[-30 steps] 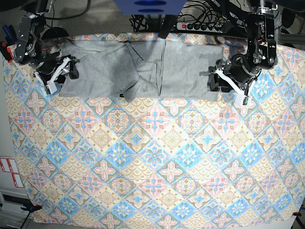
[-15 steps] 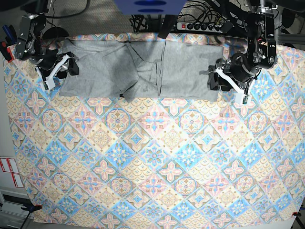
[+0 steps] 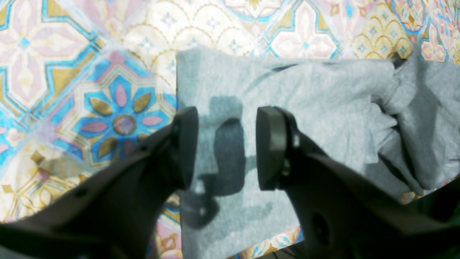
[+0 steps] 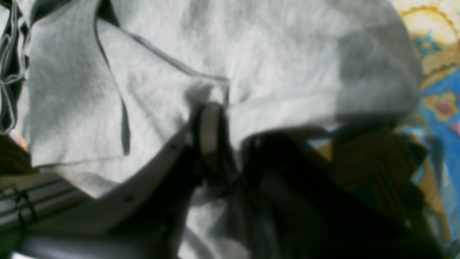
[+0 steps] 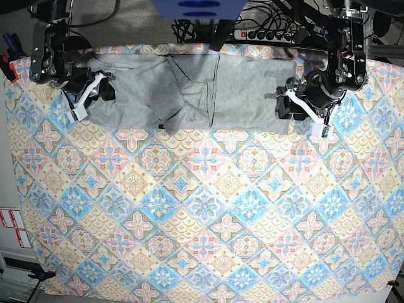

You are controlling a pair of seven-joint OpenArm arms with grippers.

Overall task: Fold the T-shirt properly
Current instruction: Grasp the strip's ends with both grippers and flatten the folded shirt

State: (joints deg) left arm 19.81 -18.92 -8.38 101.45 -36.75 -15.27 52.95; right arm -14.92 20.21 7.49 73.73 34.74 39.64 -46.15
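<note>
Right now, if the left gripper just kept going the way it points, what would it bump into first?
Most likely the T-shirt. The left gripper is open, its jaws straddling the shirt's flat edge, with grey fabric straight ahead. How high it hovers is unclear.

Right gripper [image 4: 230, 133] pinches a fold of the T-shirt [image 4: 172, 61].

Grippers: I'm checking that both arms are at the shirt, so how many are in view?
2. The left gripper is open at the T-shirt's end on the base view's right; the right gripper sits at the opposite end, seemingly pinching fabric.
</note>
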